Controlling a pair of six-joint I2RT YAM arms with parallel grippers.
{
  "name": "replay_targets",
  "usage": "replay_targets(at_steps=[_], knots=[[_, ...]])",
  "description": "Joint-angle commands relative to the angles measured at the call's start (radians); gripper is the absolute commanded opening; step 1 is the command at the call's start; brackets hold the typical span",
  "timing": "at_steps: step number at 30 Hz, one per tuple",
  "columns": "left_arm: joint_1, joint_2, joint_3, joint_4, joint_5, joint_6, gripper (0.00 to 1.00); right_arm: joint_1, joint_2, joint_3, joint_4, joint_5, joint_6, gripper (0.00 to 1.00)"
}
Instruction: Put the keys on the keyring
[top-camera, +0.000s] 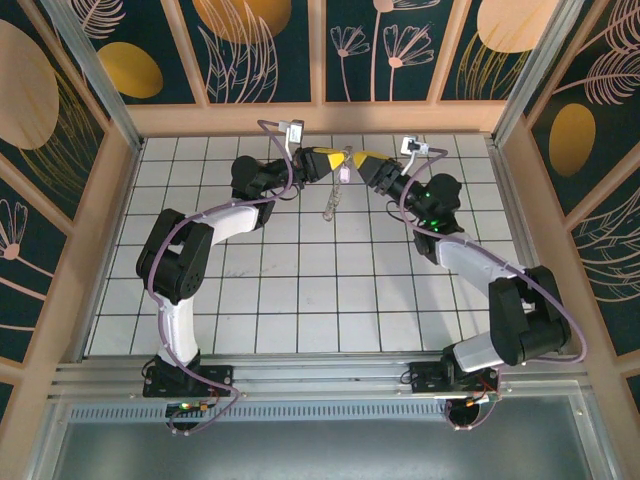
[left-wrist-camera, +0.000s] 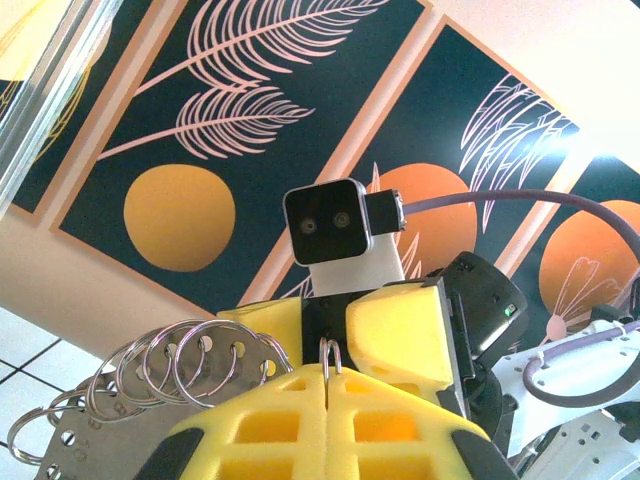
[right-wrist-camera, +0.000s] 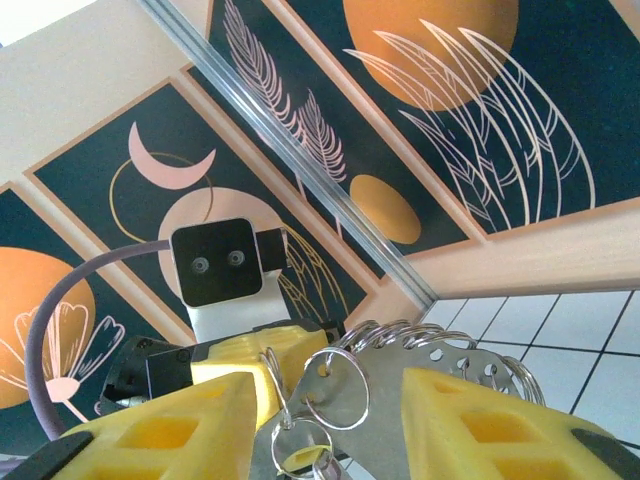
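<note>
Left claw (left-wrist-camera: 328, 390) is pressed together, its two yellow fingers (left-wrist-camera: 400, 420) nipping one thin wire loop (left-wrist-camera: 330, 352) that pokes up from the seam. Right claw (right-wrist-camera: 335, 388) faces it tip to tip with its fingers apart. One grey plate (right-wrist-camera: 395, 400) and two small keyrings (right-wrist-camera: 336, 394) lie in the gap; whether either finger presses the plate I cannot tell.

From the left wrist, the plate's edge carries at least six more rings in a fanned row, each through its own hole. The yellow finger cuts off the plate's right part.

From above, one pale key (top-camera: 343, 172) sits between the two claw tips, too small to make out. The plate shows there as a pale sliver just beside and nearer than the key. What joins key, loop and plate is hidden.

Both claws are above the far middle of the table (top-camera: 300, 300), near the back wall (top-camera: 320, 118). Walls also stand left and right. Bare tiles lie between the arms and toward the near edge.
</note>
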Motion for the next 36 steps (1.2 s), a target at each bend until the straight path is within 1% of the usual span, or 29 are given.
replay_targets(at_steps=[1,13,17,20,22,26,31,32,35,36], knots=[[-0.008,-0.036,0.013,0.035,-0.013,0.008,0.00,0.014,0.015,0.043,0.088,0.007,0.029,0.41],[-0.009,-0.032,0.020,0.035,-0.013,0.009,0.00,0.041,0.040,0.066,0.098,-0.008,0.020,0.37],[-0.009,-0.032,0.019,0.033,-0.015,0.008,0.00,0.049,0.051,0.075,0.099,-0.017,0.021,0.33],[-0.009,-0.031,0.020,0.032,-0.014,0.010,0.00,0.053,0.057,0.079,0.097,-0.020,0.018,0.27],[-0.009,-0.032,0.020,0.032,-0.016,0.009,0.00,0.054,0.059,0.079,0.098,-0.020,0.017,0.22],[-0.009,-0.030,0.022,0.030,-0.018,0.011,0.00,0.054,0.058,0.080,0.086,-0.023,0.005,0.00],[-0.009,-0.034,0.030,0.021,-0.009,0.017,0.00,0.033,0.050,0.090,0.045,-0.040,-0.025,0.00],[-0.008,-0.039,0.031,0.000,-0.009,0.034,0.01,0.020,0.049,0.098,0.027,-0.052,-0.034,0.00],[0.000,-0.070,0.030,-0.087,-0.009,0.110,0.15,-0.022,0.047,0.128,-0.025,-0.111,-0.057,0.00],[0.004,-0.082,0.029,-0.111,-0.009,0.135,0.18,-0.035,0.045,0.137,-0.047,-0.131,-0.066,0.00]])
